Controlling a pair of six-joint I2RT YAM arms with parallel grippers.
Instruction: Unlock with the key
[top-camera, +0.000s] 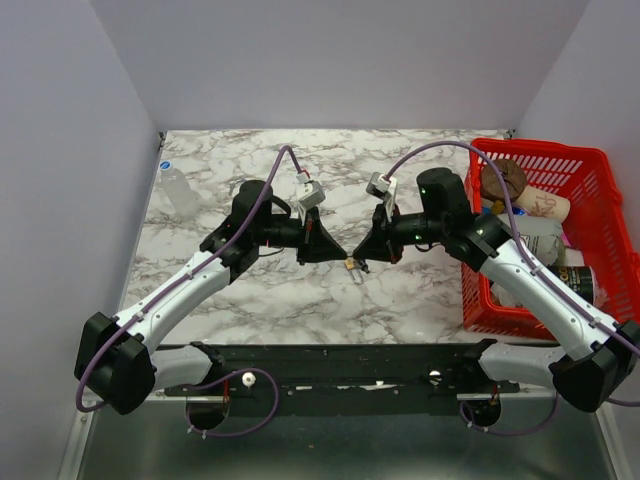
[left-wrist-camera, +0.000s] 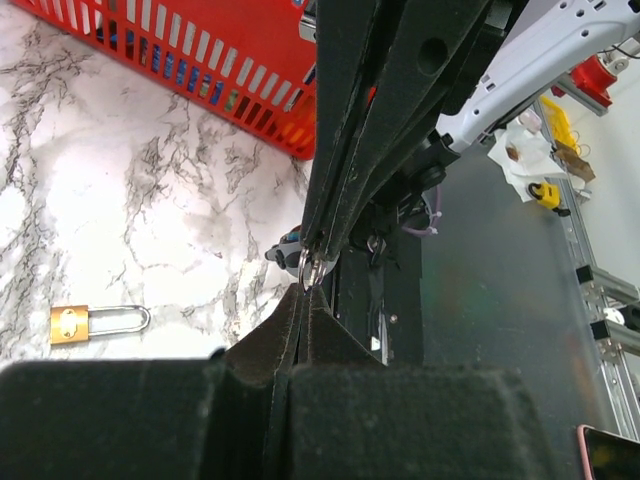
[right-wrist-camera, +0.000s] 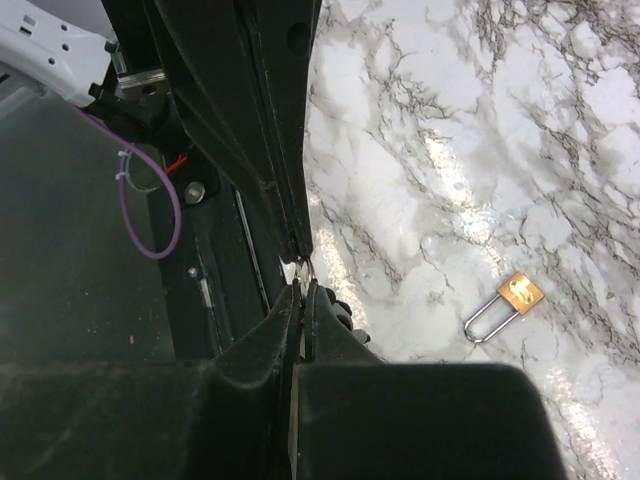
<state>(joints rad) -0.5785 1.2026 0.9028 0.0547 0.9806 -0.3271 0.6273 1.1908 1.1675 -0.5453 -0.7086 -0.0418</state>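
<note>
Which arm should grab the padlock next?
Probably right, narrowly. Left gripper and right gripper both pinch the key ring; the padlock lies on the table nearest the right one's tip.

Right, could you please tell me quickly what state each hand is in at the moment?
Left hand: closed, pinching the key ring.
Right hand: closed, its tips on the same key ring.

The padlock (right-wrist-camera: 505, 303) is small, with a brass body and a silver shackle that looks pushed home. It lies flat near the middle of the desk. The key (left-wrist-camera: 312, 268) is up off the desk, a small silver loop showing, pinched where the left gripper (left-wrist-camera: 303, 290) and right gripper (right-wrist-camera: 300, 290) meet tip to tip, just beside the padlock.
</note>
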